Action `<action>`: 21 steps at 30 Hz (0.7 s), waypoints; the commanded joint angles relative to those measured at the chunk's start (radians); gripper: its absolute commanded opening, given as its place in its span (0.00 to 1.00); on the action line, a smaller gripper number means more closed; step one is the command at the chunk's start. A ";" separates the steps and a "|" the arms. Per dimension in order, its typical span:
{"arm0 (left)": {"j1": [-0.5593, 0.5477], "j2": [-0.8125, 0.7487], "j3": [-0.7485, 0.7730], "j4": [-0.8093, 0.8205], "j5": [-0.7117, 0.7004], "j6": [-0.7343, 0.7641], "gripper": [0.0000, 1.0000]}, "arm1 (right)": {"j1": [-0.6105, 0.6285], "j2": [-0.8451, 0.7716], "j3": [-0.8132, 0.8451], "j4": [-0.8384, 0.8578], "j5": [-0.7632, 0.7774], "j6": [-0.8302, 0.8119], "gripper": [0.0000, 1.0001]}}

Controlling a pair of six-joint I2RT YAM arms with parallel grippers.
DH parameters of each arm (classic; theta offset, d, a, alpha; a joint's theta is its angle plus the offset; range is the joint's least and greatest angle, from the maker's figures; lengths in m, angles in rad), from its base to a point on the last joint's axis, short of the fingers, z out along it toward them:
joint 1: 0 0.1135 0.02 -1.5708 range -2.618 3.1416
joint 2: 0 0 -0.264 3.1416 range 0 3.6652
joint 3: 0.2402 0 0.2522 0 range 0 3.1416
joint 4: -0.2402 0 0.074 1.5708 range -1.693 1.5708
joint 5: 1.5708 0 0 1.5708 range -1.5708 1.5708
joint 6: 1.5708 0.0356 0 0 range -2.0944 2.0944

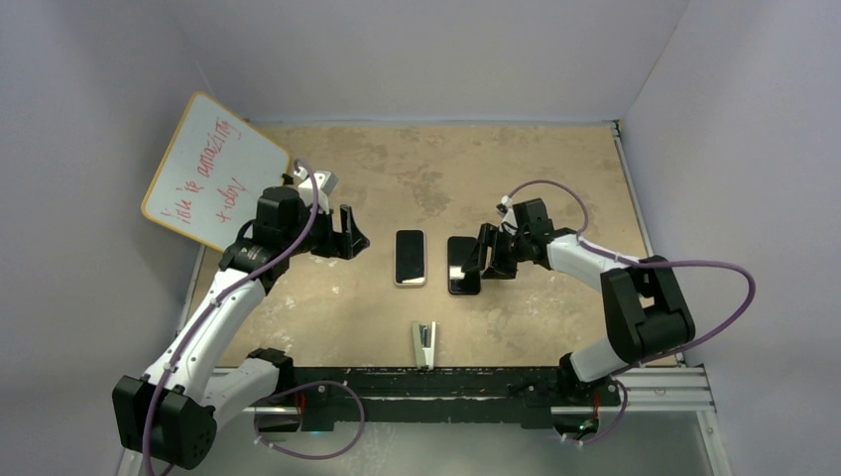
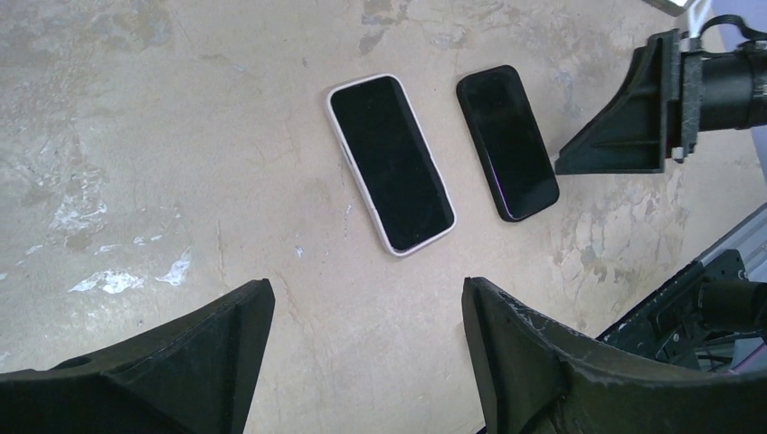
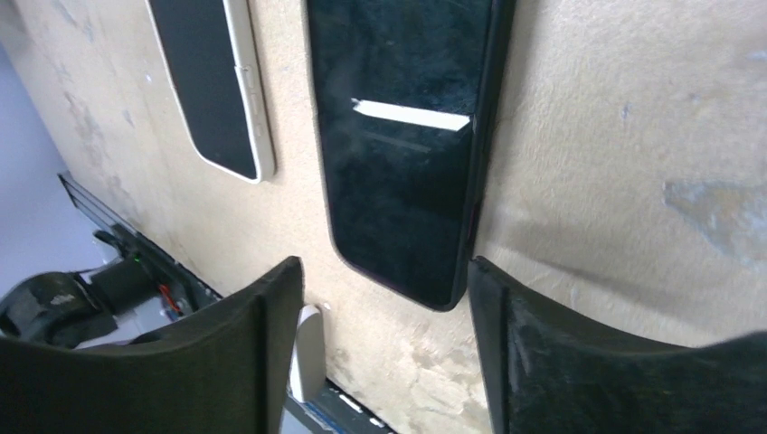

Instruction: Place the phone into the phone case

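The phone, a glossy black slab with a purplish edge, lies flat on the tan table; it also shows as the phone and the phone. To its left lies the white-rimmed phone case, dark inside, also visible as the case and the case. My right gripper hovers open at the phone's right side, its fingers astride the phone's near end, gripping nothing. My left gripper is open and empty, left of the case and apart from it; between its jaws is bare table.
A whiteboard with red writing leans at the back left behind the left arm. A small white clip-like object lies near the front edge, just ahead of the black mounting rail.
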 commanded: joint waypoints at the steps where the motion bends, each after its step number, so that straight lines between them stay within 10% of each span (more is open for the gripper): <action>1: 0.002 -0.033 0.049 -0.032 -0.042 -0.006 0.78 | -0.002 -0.116 0.053 -0.120 0.069 -0.039 0.77; 5: 0.001 -0.035 0.114 -0.092 -0.061 -0.018 0.80 | -0.001 -0.235 0.107 -0.238 0.130 -0.082 0.98; 21: 0.002 -0.159 0.219 -0.067 -0.020 -0.129 0.80 | -0.002 -0.773 0.211 -0.323 0.375 -0.050 0.99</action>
